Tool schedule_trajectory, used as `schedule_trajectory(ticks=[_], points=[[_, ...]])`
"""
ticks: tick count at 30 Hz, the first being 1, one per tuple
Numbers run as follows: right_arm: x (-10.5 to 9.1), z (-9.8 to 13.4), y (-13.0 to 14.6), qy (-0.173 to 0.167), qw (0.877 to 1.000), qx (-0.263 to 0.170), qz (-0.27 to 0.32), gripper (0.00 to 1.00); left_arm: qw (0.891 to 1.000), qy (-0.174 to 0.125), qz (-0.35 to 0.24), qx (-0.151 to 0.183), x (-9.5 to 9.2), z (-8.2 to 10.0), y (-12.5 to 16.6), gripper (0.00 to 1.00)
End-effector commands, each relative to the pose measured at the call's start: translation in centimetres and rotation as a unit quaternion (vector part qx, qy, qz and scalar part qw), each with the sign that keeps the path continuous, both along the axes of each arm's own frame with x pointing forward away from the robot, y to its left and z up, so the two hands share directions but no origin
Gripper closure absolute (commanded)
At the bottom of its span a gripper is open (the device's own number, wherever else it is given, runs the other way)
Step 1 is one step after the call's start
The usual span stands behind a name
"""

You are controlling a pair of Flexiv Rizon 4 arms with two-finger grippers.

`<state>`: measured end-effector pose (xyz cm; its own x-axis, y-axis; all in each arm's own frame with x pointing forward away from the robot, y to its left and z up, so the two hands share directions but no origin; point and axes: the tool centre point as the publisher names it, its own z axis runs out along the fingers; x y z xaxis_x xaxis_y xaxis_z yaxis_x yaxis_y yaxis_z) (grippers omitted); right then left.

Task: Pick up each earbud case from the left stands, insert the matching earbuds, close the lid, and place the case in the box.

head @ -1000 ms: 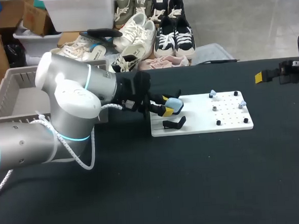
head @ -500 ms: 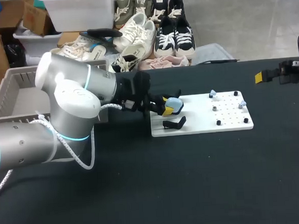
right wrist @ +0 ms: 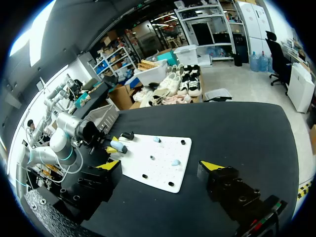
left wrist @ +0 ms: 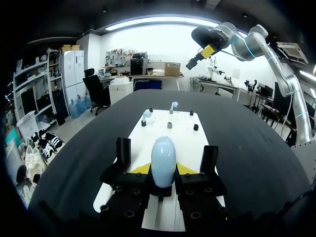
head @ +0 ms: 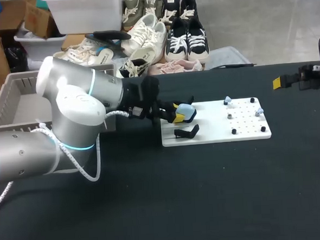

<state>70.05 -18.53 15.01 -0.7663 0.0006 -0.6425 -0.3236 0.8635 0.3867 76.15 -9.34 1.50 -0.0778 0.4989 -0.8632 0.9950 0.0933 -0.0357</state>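
— What is the left gripper point(left wrist: 163, 169) holding?

— It is clamping a smooth, pale blue, egg-shaped earbud case point(left wrist: 163, 160). Its yellow tips are pressing on the case from both sides, parted only by the width of the case. The rounded end of the case is pointing out ahead of the fingers.

— What is lying around it?

— A flat white pegboard plate point(left wrist: 182, 140) is stretching out under and ahead of the gripper. Two black L-shaped stands point(left wrist: 123, 153) are rising from the plate, one on each side of the fingers. I cannot tell whether the case is touching either stand. Two small pale blue earbuds point(left wrist: 174, 105) are sitting on pegs well ahead of the gripper, at the plate's far end.

— And the box?

— A grey slatted plastic box point(head: 17, 101) is sitting behind the left gripper point(head: 177, 114), back beside the arm's elbow.

— The other arm?

— The right gripper point(right wrist: 162, 165) is hanging well apart from the plate, fingers spread wide and gripping nothing.
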Motion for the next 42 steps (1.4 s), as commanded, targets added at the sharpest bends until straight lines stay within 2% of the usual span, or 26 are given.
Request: schedule_trajectory(ticks=[1, 11, 13, 16, 19, 27, 30, 35, 42], points=[[0.0, 0.0, -0.1, 0.000, 1.000, 0.001, 0.001, 0.00, 1.000, -0.002, 0.000, -0.001, 0.0, 0.6, 0.5, 1.00], [0.0, 0.0, -0.1, 0.000, 1.000, 0.001, 0.001, 0.00, 1.000, -0.016, 0.002, -0.002, 0.0, 2.6, 0.6, 1.00], [0.7, 0.4, 0.5, 0.004, 1.000, -0.007, 0.020, 0.00, 1.000, -0.024, 0.013, 0.001, 0.0, 3.2, 0.5, 1.00], [1.7, 0.4, 2.0, 0.008, 0.998, 0.005, 0.064, 0.00, 0.999, -0.029, 0.039, 0.015, -0.1, 4.1, 0.5, 1.00], [2.6, 0.0, 3.8, 0.004, 0.995, 0.023, 0.099, 0.00, 0.998, -0.035, 0.045, 0.014, 0.1, 4.7, 0.3, 1.00], [3.8, -1.8, 8.0, 0.011, 0.988, 0.047, 0.147, 0.00, 0.998, -0.041, 0.049, 0.003, 1.8, 5.5, -0.9, 1.00], [4.3, -2.7, 9.4, 0.034, 0.985, 0.035, 0.166, 0.00, 0.998, -0.050, 0.040, -0.001, 2.7, 6.0, -1.7, 1.00], [4.8, -3.4, 11.6, 0.048, 0.980, 0.031, 0.192, 0.00, 0.998, -0.064, 0.026, -0.010, 3.6, 7.1, -3.2, 1.00], [5.1, -3.9, 13.0, 0.052, 0.977, 0.033, 0.204, 0.00, 0.997, -0.077, 0.001, -0.021, 4.1, 8.2, -5.3, 1.00]])
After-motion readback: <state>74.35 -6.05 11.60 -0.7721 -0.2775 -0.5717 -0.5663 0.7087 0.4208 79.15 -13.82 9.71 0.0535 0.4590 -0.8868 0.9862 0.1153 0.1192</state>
